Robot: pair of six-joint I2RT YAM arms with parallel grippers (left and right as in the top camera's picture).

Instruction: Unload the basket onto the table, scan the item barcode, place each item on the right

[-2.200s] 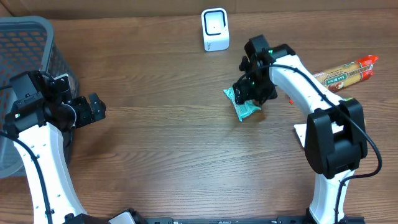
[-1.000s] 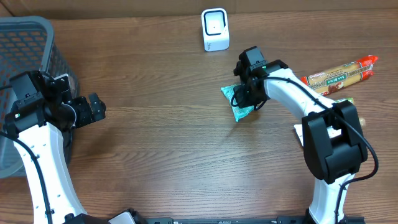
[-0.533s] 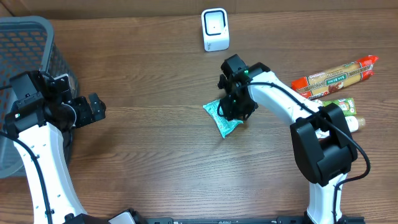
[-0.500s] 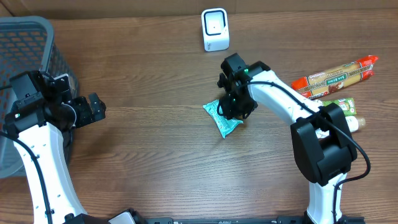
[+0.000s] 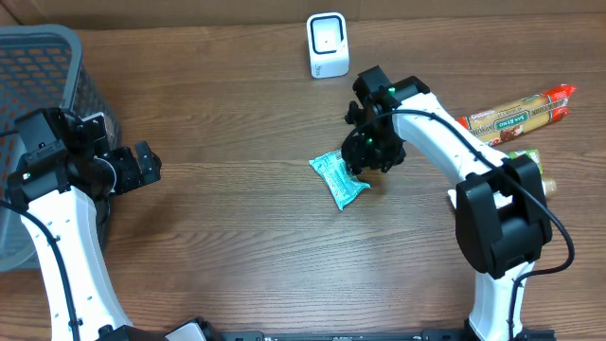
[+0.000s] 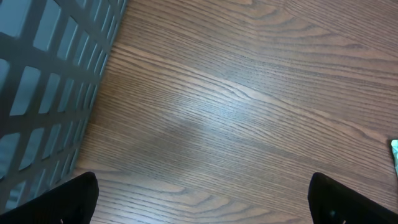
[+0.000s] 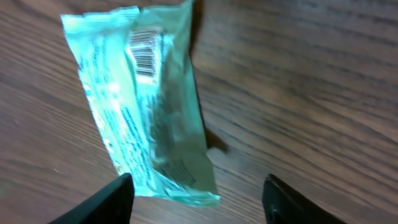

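Note:
The item is a teal snack packet (image 5: 338,179) lying flat on the wooden table, in front of the white barcode scanner (image 5: 328,44) at the back edge. In the right wrist view the packet (image 7: 146,106) shows its barcode (image 7: 143,53) face up near its far end. My right gripper (image 5: 367,152) hovers just right of the packet, open, and holds nothing. Its dark fingers (image 7: 109,202) straddle the packet's near end without touching it. My left gripper (image 5: 144,163) is far to the left, open wide over bare wood (image 6: 205,205).
A dark mesh basket (image 5: 43,66) stands at the far left, its wall (image 6: 43,81) close beside my left gripper. A long pasta packet (image 5: 519,112) and a green item (image 5: 519,157) lie at the right, behind the right arm.
The right gripper carried the packet leftwards, then opened and let it go. It has since drawn back to the right. The packet now lies on the table. The left arm has not moved.

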